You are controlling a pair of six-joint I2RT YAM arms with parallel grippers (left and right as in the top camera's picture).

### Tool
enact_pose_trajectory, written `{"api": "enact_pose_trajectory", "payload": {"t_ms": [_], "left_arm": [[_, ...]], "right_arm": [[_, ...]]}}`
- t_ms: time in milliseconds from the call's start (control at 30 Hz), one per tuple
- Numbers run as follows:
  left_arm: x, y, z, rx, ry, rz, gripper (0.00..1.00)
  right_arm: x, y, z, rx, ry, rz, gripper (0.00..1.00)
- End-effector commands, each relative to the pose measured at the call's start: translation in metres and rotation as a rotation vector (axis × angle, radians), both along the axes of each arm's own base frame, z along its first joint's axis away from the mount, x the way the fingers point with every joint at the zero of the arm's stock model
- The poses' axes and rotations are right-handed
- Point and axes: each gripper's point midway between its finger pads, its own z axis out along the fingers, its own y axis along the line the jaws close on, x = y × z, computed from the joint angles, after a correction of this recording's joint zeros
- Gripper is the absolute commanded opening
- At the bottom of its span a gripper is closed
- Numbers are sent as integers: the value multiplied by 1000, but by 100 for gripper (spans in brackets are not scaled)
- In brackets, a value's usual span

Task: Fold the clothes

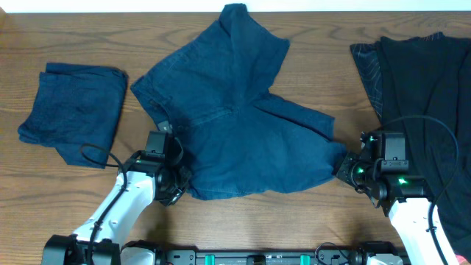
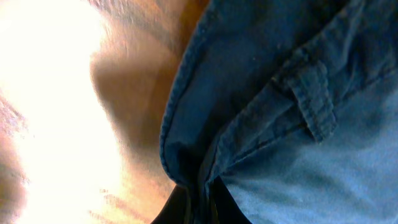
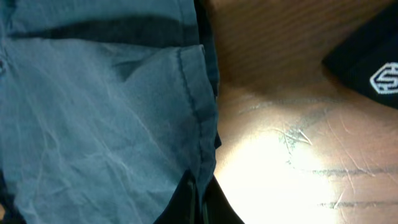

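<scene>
I hold the blue shorts (image 1: 243, 140) by both near corners, left pincer (image 1: 176, 180) and right pincer (image 1: 344, 168) clamped shut, for an even fold.

A dark wood-grain desk (image 1: 73, 29) fills the overhead view, a pale strip (image 1: 110, 4) beyond its far edge. Glare (image 2: 50, 93) whitens the wood left of the left gripper (image 2: 199, 202) and right of the right gripper (image 3: 199, 199), where scratches (image 3: 298, 134) show.
</scene>
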Motion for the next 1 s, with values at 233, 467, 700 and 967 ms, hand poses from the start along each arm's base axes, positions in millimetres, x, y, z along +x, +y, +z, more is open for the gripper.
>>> {"api": "enact_pose_trajectory", "payload": {"t_ms": [233, 467, 700, 967], "left_arm": [[-28, -9, 57, -47, -75, -337, 6], [-49, -7, 103, -38, -244, -428, 6], [-74, -41, 143, -273, -412, -468, 6], [-70, -23, 167, -169, -570, -379, 6]], "right_arm": [[12, -22, 20, -8, -61, -88, 1], [19, -58, 85, -50, -198, -188, 1], [6, -76, 148, -150, -269, -144, 1], [7, -70, 201, -198, -370, -42, 1]]}}
